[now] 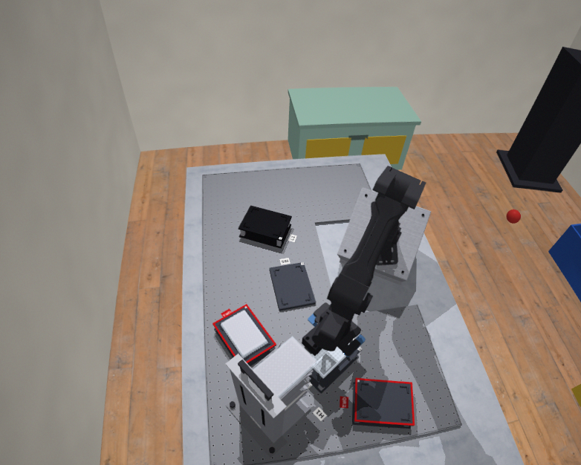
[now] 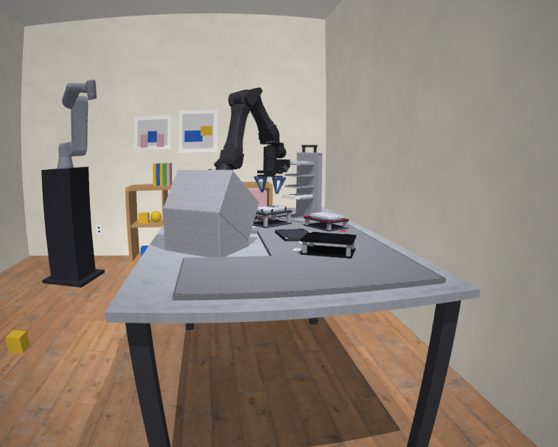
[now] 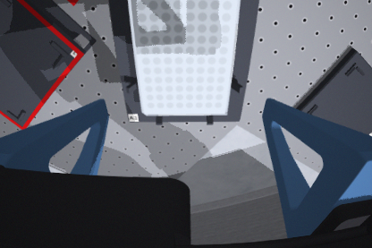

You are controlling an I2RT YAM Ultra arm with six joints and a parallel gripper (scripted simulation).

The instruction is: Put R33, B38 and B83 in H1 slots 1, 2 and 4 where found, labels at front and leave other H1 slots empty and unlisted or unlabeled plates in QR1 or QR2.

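Blue fingers: the gripper hangs spread wide, holding nothing, above a plate.
Plate below: a pale 96-well plate lies flat on a dark nest, apart from the fingers.
Left of it: red-rimmed nest QR2, bare.
Plate hotel H1: grey tower, plates on its shelves.
Other red-rimmed nest: bears a white plate.
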